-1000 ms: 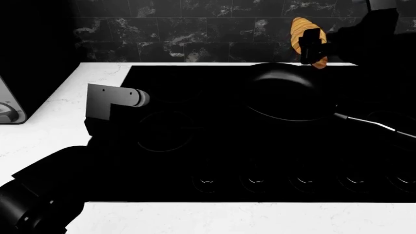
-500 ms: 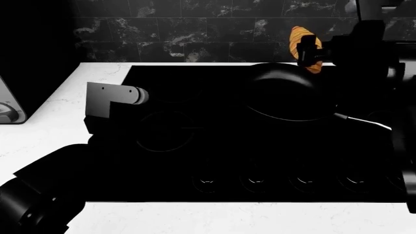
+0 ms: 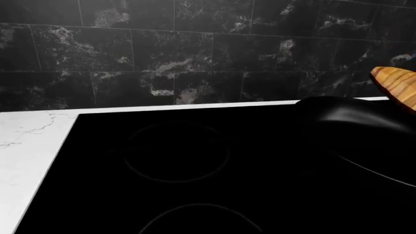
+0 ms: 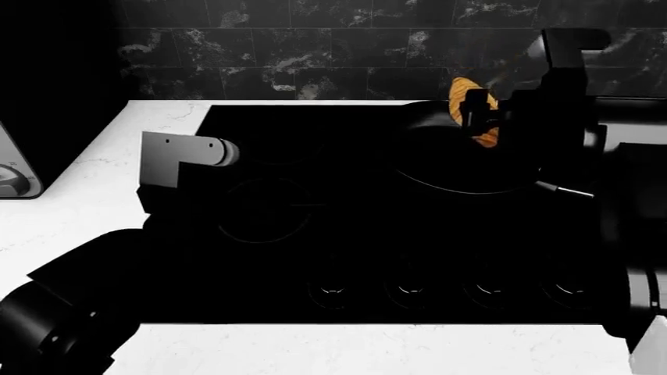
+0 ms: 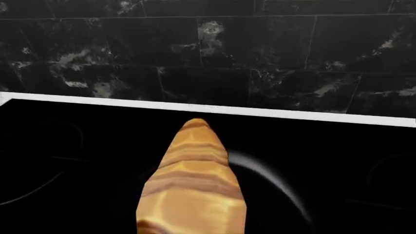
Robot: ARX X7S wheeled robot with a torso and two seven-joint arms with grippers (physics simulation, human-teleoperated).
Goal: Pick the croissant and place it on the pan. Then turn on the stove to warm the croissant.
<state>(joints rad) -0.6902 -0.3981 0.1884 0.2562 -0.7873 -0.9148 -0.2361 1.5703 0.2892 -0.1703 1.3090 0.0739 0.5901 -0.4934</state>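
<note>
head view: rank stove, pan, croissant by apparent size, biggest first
1. stove, fills most of the frame.
2. pan, though black on black and partly hidden by the right arm, so its outline is unsure.
3. croissant, mostly covered by the right pincer.

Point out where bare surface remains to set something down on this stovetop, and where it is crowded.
Free: the stove glass left of the pan, around the faint rings, and the white counter bordering its left edge. Crowded: the pan's side, where the right gripper holds the croissant over it; the left arm overhangs the stove's left edge.

golden croissant upright above black pan
</note>
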